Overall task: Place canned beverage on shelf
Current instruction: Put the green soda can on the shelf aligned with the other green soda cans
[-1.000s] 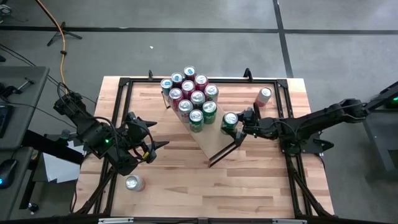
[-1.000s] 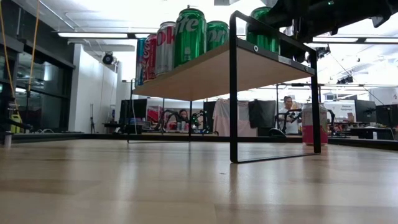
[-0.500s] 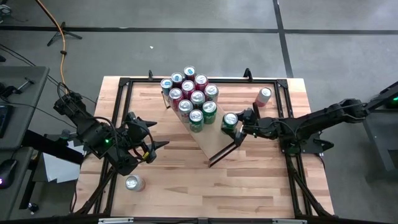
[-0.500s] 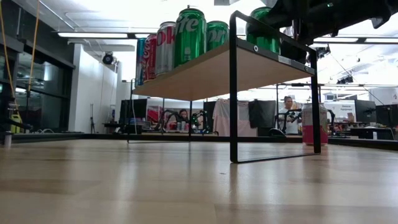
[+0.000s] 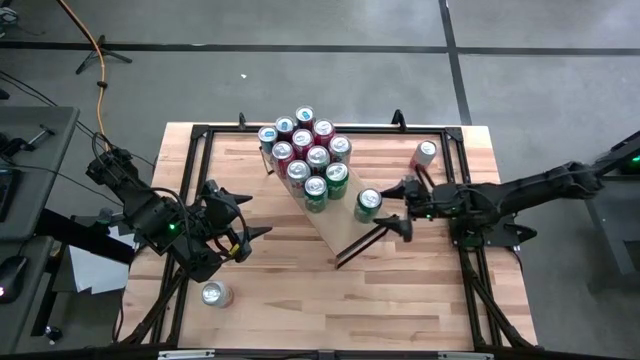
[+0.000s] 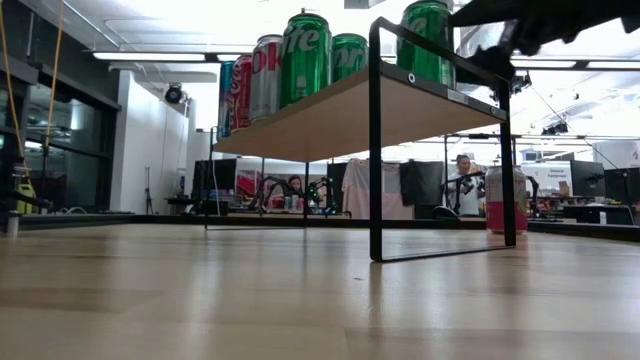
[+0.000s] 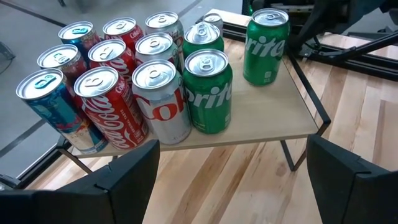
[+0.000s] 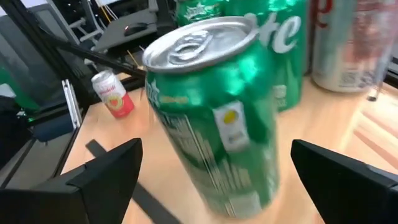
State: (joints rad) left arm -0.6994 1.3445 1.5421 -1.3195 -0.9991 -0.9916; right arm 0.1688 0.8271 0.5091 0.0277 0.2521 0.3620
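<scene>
Right gripper (image 5: 396, 211) backed off, spread; green can (image 5: 368, 204) upright on shelf (image 5: 340, 228); left gripper (image 5: 243, 213) spread.

The shelf (image 6: 330, 118) stood on its black frame above the table (image 6: 300, 300), carrying a row of cans. A green can (image 6: 427, 40) stood alone near one end, a dark arm (image 6: 540, 20) beside it.

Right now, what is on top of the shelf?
The shelf carries a cluster of upright cans, red, silver, blue and green, plus one green can standing apart near its open end. Cans behind the front row are partly hidden.
</scene>
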